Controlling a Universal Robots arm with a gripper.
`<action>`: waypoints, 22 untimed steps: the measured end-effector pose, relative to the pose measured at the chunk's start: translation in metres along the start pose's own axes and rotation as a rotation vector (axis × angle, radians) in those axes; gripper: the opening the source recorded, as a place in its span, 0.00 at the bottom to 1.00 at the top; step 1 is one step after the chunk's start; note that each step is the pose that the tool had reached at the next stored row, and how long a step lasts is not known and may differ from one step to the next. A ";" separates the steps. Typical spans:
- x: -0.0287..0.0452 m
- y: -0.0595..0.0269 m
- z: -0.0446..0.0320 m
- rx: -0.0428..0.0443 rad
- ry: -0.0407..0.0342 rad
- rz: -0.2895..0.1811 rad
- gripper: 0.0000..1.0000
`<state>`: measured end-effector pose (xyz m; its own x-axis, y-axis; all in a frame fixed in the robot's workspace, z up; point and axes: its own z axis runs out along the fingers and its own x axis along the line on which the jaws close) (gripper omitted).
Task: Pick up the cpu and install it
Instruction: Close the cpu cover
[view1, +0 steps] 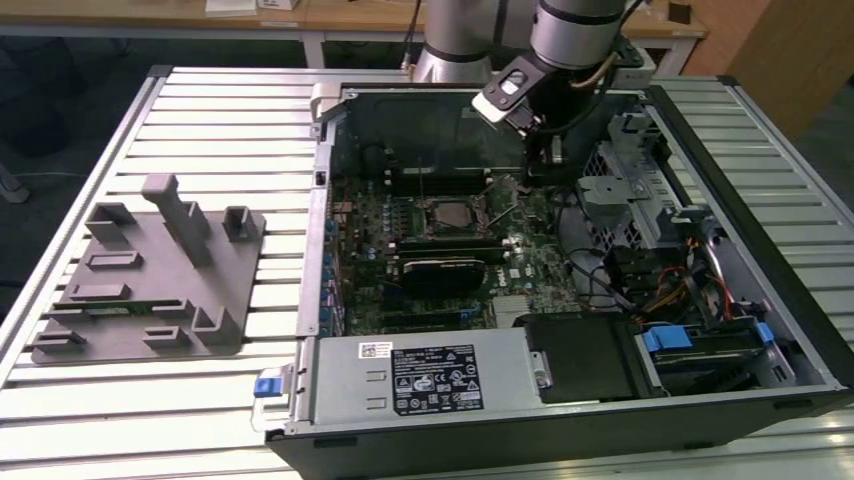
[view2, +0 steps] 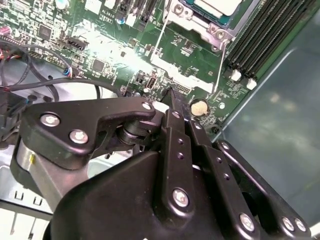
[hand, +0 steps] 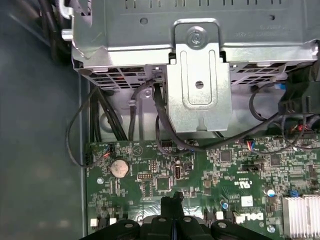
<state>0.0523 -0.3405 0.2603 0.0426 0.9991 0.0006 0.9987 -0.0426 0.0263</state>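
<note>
The cpu (view1: 449, 214), a silvery-grey square, lies in the motherboard socket in the middle of the open computer case. Part of its plate, the cpu (view2: 220, 5), shows inside the metal socket frame in the second wrist view. My gripper (view1: 551, 172) hangs low over the green motherboard (view1: 534, 255), towards the exterior view's right of the socket and apart from the cpu. Both wrist views show the black fingertips pressed together, gripper (view2: 170, 94) and gripper (hand: 175, 199), with nothing between them. They hover just above the board near a round coin battery (hand: 119, 168).
The grey fixture tray (view1: 147, 285) with upright posts sits on the slatted table left of the case. Inside the case are a metal drive cage (hand: 199, 85), loose black cables (hand: 165, 135), memory slots (view2: 265, 35), thin socket lever wires (view2: 220, 62) and the power supply (view1: 420, 375).
</note>
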 end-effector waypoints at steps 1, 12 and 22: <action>0.0000 0.0009 0.0013 0.0017 -0.0001 0.000 0.11; 0.0001 0.0046 0.0125 0.0120 -0.0008 0.000 0.11; 0.0039 0.0041 0.0140 0.0120 0.0008 0.000 0.11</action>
<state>0.0570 -0.3368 0.2464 0.0426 0.9991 0.0013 0.9990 -0.0426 0.0144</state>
